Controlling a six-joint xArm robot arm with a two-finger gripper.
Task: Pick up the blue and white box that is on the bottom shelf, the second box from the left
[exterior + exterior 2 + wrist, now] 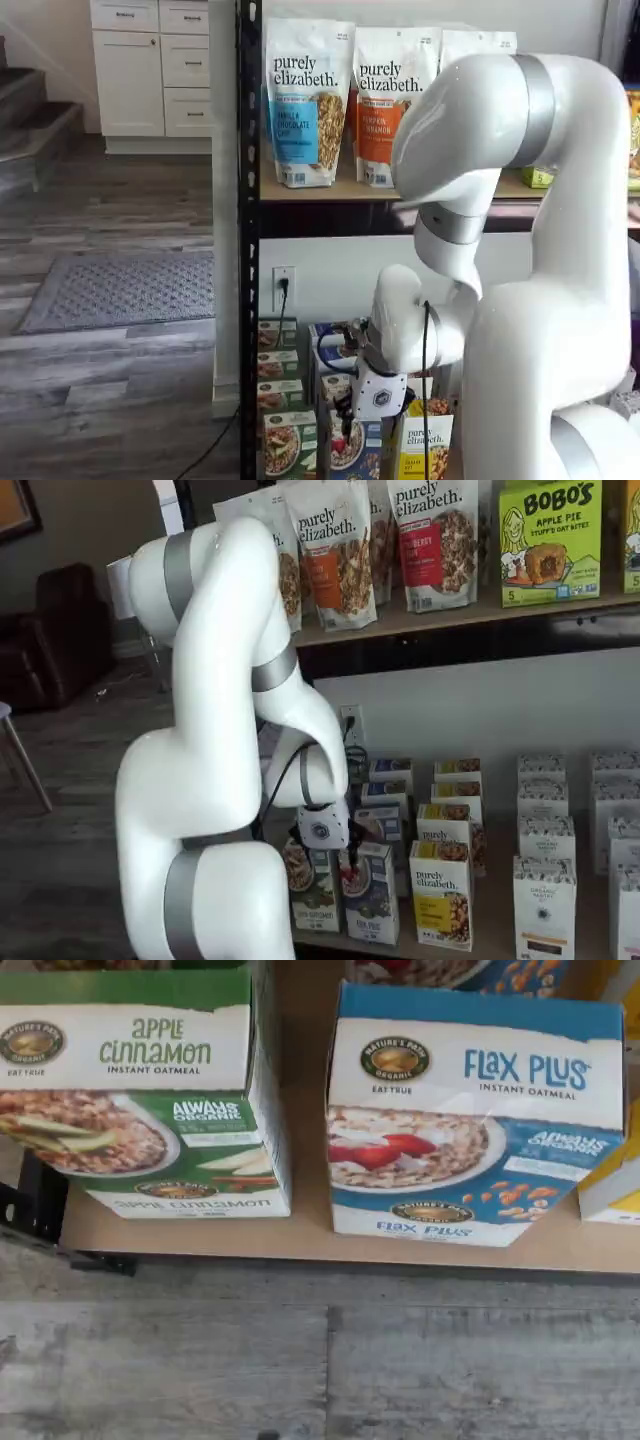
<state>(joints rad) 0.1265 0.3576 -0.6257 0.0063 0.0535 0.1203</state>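
Just above the blue and white box (369, 895), jaws.

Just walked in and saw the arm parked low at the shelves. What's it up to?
The white arm is reaching down to the bottom shelf, its gripper hanging just above the front row of oatmeal cartons. The blue and white box, Flax Plus instant oatmeal, stands upright beside a green apple cinnamon carton, apart from it. Nothing has been lifted; both cartons rest on the shelf. The fingers look dark and narrow in both shelf views, but they are open.
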